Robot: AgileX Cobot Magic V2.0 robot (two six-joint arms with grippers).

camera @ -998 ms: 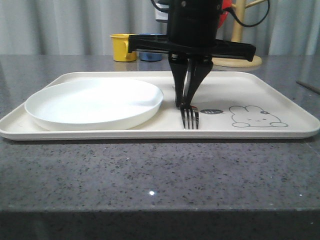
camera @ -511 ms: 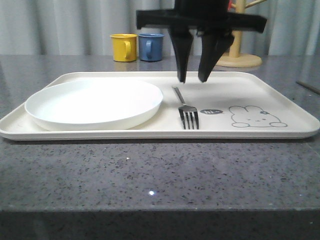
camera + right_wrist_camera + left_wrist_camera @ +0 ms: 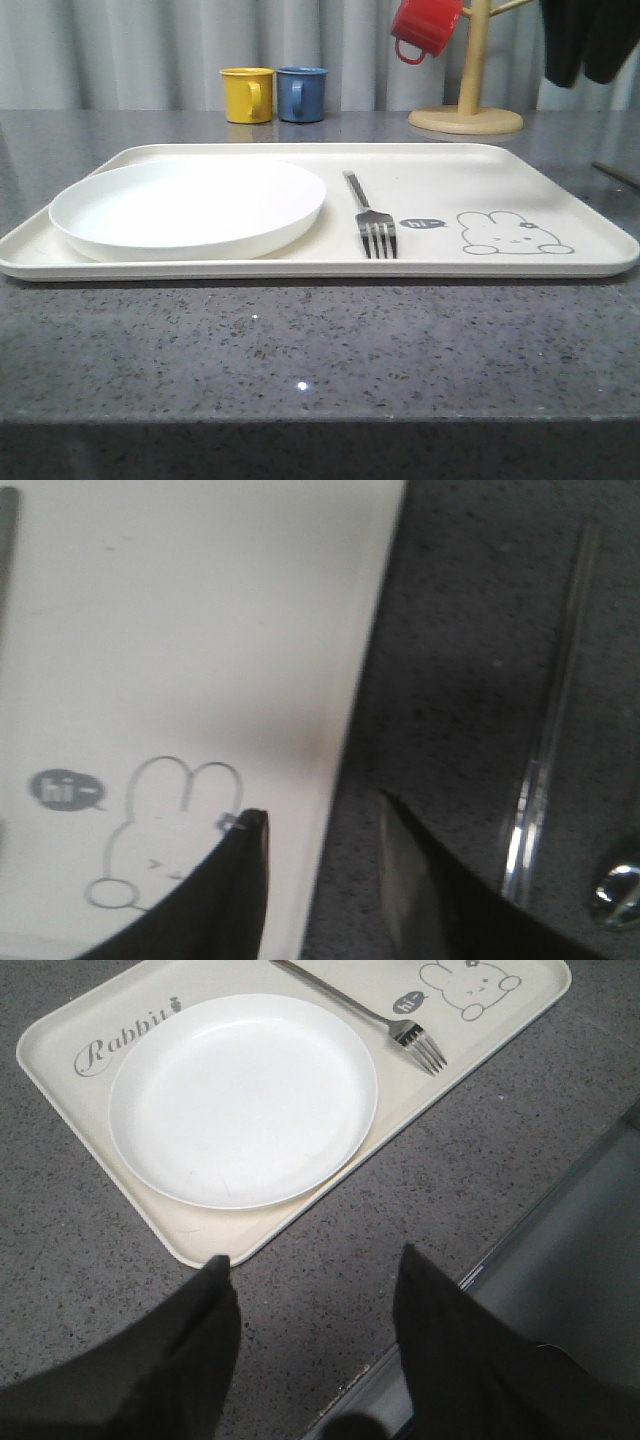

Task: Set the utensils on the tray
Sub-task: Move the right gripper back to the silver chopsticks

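The cream tray [image 3: 500,170] holds a round white plate [image 3: 190,205] on its left half and a silver fork [image 3: 372,225] in the middle, tines toward me, beside the "hi" bubble and rabbit drawing. Both also show in the left wrist view: plate [image 3: 240,1100], fork [image 3: 400,1028]. My right gripper [image 3: 582,82] hangs open and empty, high above the tray's right end. In its wrist view it [image 3: 320,808] straddles the tray's right rim [image 3: 370,630], and the chopsticks [image 3: 550,730] lie on the table just beyond. My left gripper [image 3: 315,1257] is open and empty over the table's front edge.
Yellow [image 3: 246,94] and blue [image 3: 301,93] mugs stand behind the tray. A red mug [image 3: 425,25] hangs on the wooden mug stand [image 3: 466,118] at the back right. A shiny rounded metal piece [image 3: 620,890] lies by the chopsticks, blurred.
My right gripper opened off the fork, rose and swung up to the right. The fork stays flat on the tray.
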